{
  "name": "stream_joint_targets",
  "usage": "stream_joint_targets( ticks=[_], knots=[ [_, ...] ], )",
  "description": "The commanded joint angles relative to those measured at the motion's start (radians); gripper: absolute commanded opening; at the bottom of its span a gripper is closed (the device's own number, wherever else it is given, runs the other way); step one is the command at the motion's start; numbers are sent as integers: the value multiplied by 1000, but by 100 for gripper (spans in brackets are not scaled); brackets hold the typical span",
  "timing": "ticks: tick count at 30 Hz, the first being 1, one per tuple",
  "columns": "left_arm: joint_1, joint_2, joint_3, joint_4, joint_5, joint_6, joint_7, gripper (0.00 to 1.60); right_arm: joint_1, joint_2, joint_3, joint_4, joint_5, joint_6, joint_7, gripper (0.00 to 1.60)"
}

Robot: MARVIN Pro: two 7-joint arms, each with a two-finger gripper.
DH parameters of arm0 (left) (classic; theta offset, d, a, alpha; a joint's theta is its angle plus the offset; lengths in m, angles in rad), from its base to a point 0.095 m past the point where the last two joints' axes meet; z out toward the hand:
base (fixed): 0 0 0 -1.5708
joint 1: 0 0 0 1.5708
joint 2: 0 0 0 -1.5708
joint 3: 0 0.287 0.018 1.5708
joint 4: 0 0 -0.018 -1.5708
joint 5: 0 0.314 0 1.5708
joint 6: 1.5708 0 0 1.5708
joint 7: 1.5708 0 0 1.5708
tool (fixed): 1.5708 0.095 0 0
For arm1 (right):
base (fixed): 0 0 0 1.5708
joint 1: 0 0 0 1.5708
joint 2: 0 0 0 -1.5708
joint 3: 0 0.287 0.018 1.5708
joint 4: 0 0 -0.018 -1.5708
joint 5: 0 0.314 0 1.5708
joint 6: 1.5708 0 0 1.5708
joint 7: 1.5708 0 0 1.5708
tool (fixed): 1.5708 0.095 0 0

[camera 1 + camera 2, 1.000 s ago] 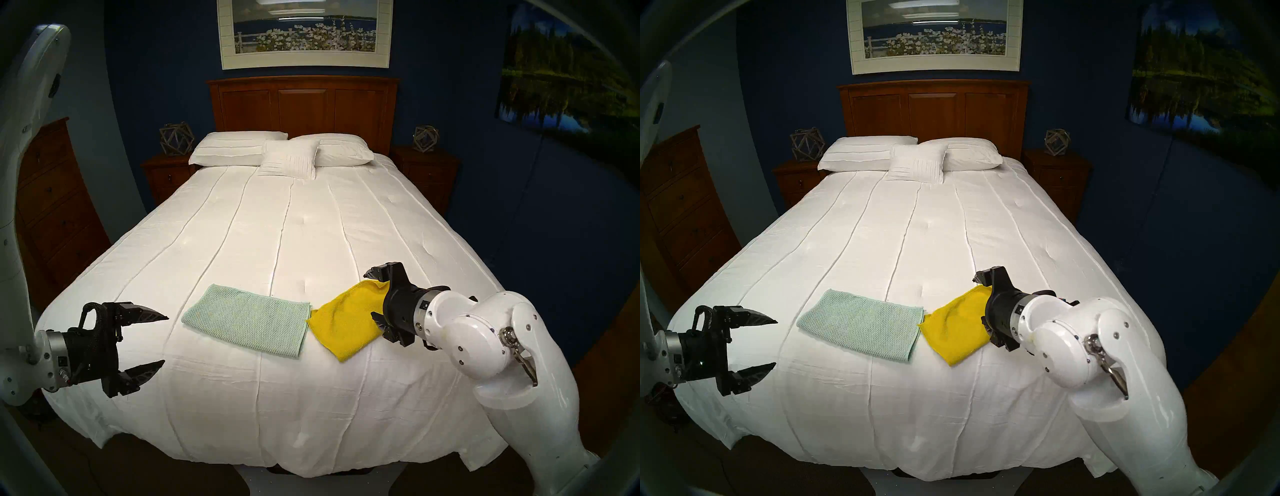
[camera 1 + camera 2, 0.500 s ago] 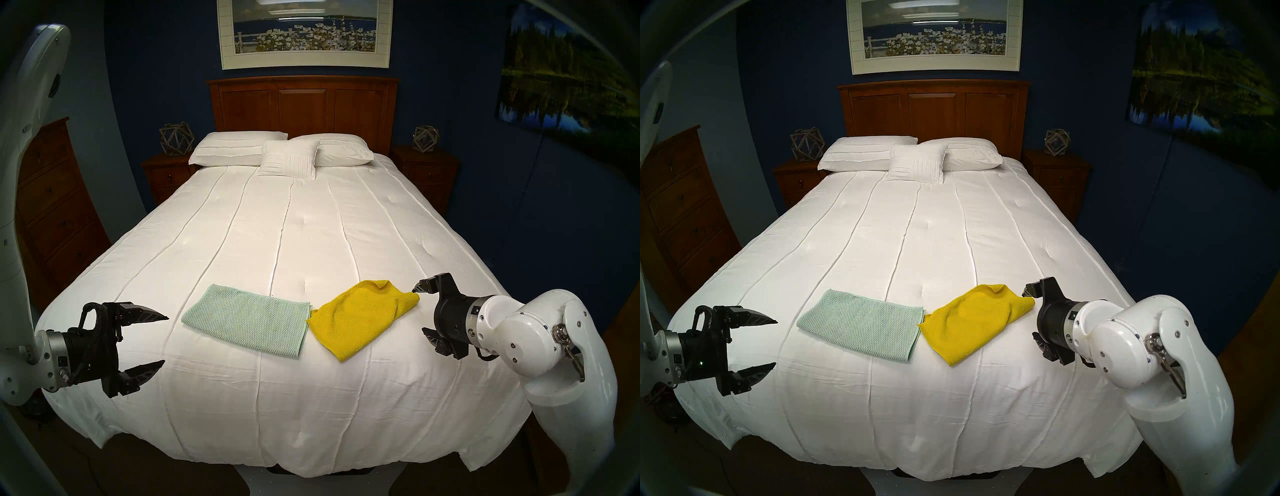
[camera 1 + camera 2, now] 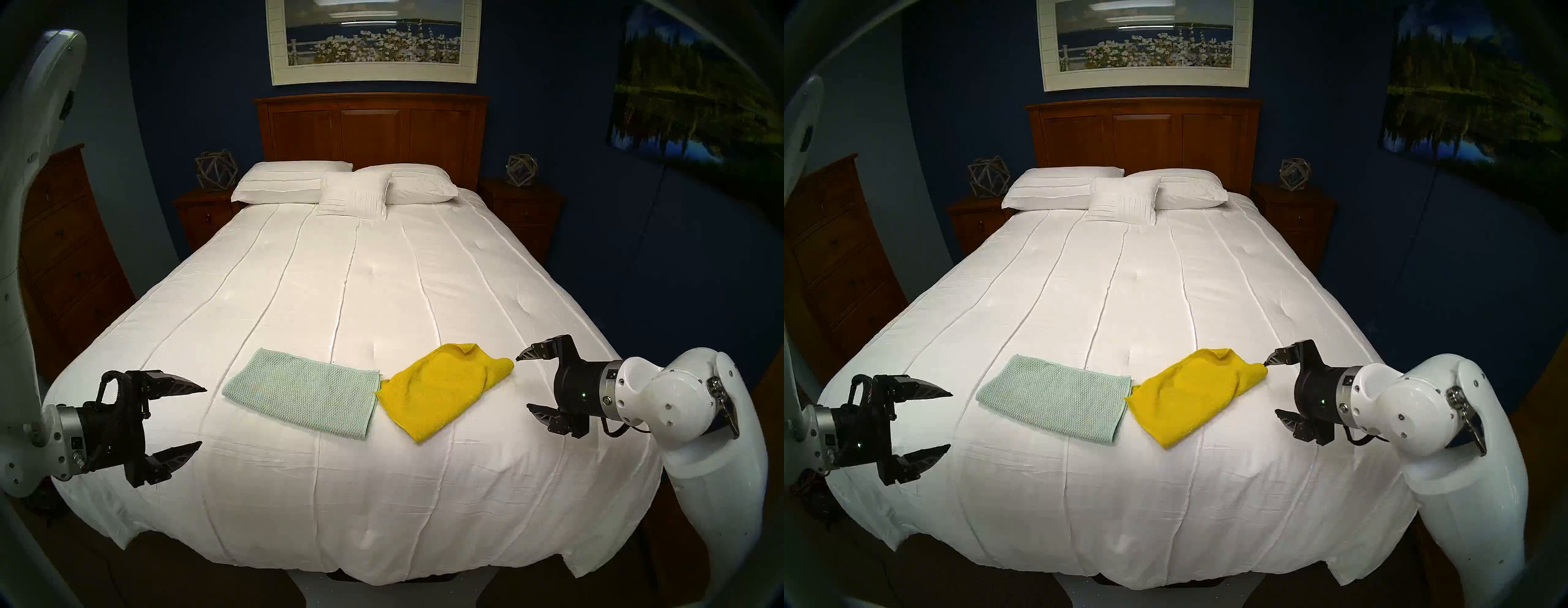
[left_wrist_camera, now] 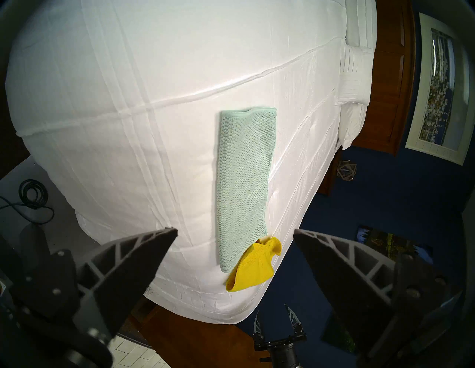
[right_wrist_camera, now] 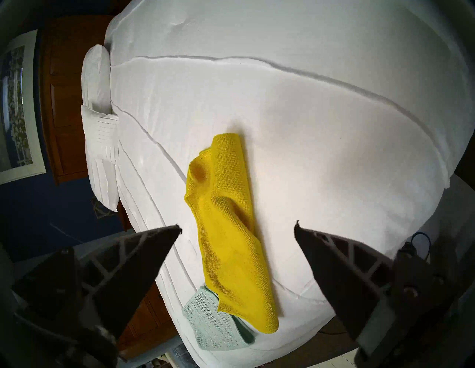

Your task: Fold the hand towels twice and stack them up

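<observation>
Two hand towels lie side by side near the foot of the white bed (image 3: 297, 297). The mint-green waffle towel (image 3: 303, 392) (image 3: 1055, 397) (image 4: 244, 185) is folded into a flat rectangle. Touching its right edge, the yellow towel (image 3: 441, 388) (image 3: 1191, 392) (image 5: 228, 231) lies loosely folded, with a rumpled far corner. My left gripper (image 3: 203, 417) (image 3: 950, 420) hovers open over the bed's left edge, left of the green towel. My right gripper (image 3: 522, 383) (image 3: 1269, 387) hangs open just right of the yellow towel, holding nothing.
Three white pillows (image 3: 345, 187) lie against the wooden headboard (image 3: 371, 127). Nightstands (image 3: 203, 212) flank the bed, and a dresser (image 3: 63, 254) stands at the left. A cable (image 4: 32, 192) coils on the floor by the bed's foot.
My right gripper has drawn back to the right, off the yellow towel, which now lies uncovered. The left arm has not moved.
</observation>
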Motion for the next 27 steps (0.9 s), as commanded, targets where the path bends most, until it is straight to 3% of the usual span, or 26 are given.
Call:
stream_joint_targets(
  ticks=[1, 7, 11, 20, 25, 27],
  knots=[
    [-4, 2, -1, -1, -2, -1, -5, 160, 59, -22, -73, 19, -18, 20, 51, 156],
    [-4, 2, -1, -1, -2, -1, -5, 160, 86, -22, -120, 25, -67, 9, 56, 152],
    [-4, 2, -1, -1, -2, -1, -5, 160, 100, -30, -141, 49, -105, -5, 64, 138],
    [-4, 2, -1, -1, -2, -1, -5, 160, 154, -46, -185, 102, -159, -30, 73, 152],
    [-4, 2, -1, -1, -2, -1, -5, 160, 207, -58, -215, 150, -170, -27, 78, 144],
    [-4, 2, -1, -1, -2, -1, -5, 160, 225, -61, -225, 164, -180, -27, 82, 149]
  ],
)
